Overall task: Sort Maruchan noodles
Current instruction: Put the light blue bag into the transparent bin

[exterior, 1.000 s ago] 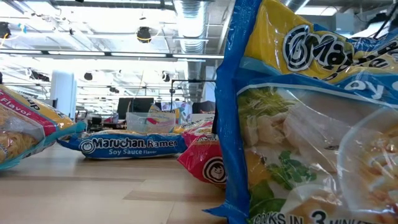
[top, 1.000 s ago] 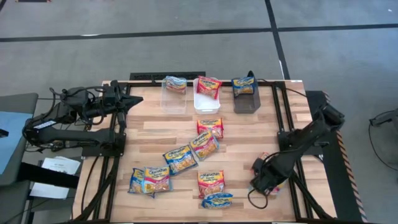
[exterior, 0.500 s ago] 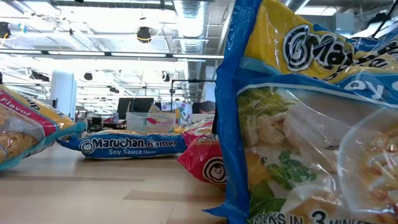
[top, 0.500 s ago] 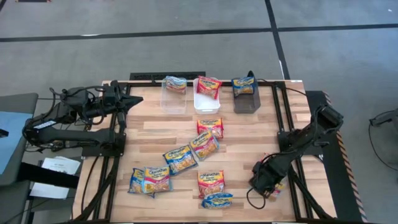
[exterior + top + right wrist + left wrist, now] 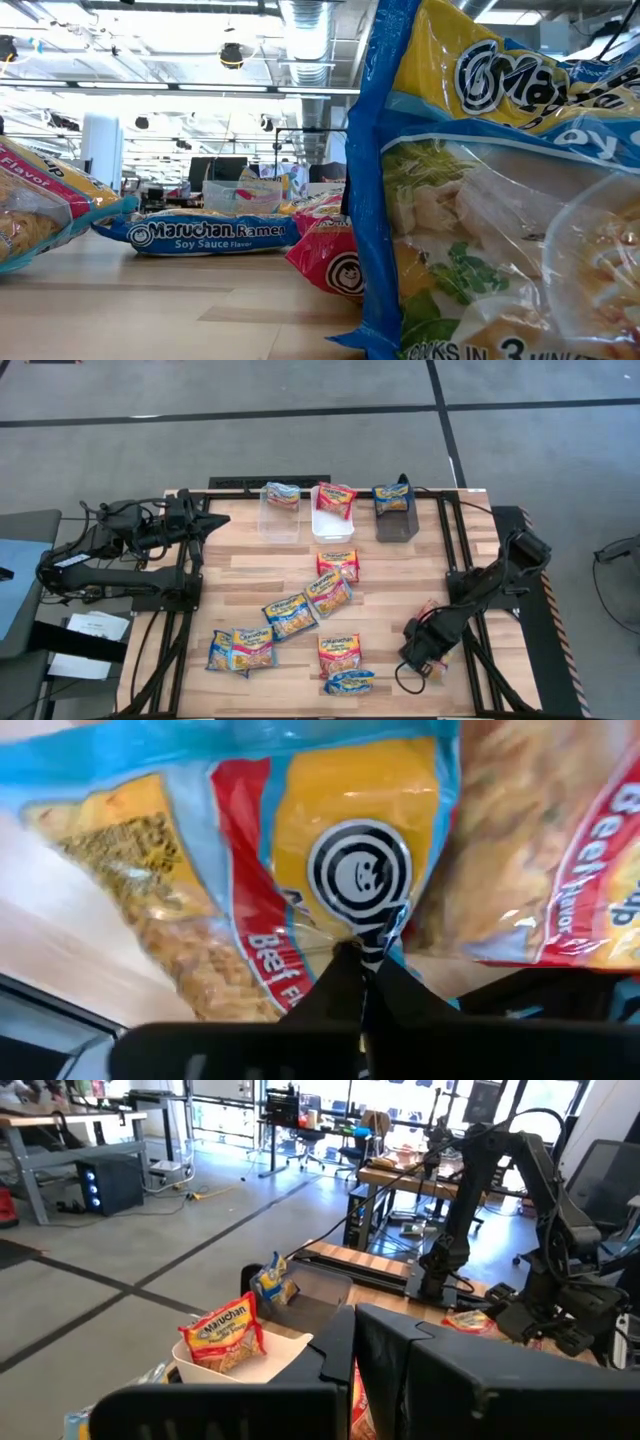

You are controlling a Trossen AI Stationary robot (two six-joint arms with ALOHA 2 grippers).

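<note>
Several Maruchan noodle packets lie flat in the middle of the wooden table, among them a red one point(image 5: 338, 565), a blue one point(image 5: 290, 617) and a blue one at the near edge point(image 5: 350, 682). One packet stands in each far bin: clear point(image 5: 281, 522), white point(image 5: 332, 523) and grey point(image 5: 397, 525). My right gripper point(image 5: 420, 657) is low at the table's near right, shut on a red-and-yellow beef packet point(image 5: 340, 830) that fills its wrist view. My left gripper point(image 5: 212, 520) waits shut and empty at the far left. My right gripper pinches the beef packet's crinkled plastic just below its round face logo point(image 5: 358, 932) between its two shut fingers. In the high view the gripper hides the packet, so I cannot tell whether it is lifted clear of the table.
A second beef packet point(image 5: 560, 850) lies right beside the held one. In the low view a big blue-edged packet point(image 5: 500, 180) stands close in front, with a soy sauce packet point(image 5: 210, 232) behind it. Bare wood point(image 5: 250, 570) lies between the bins and the loose packets.
My right gripper has gone down a little and closed on the beef packet.
</note>
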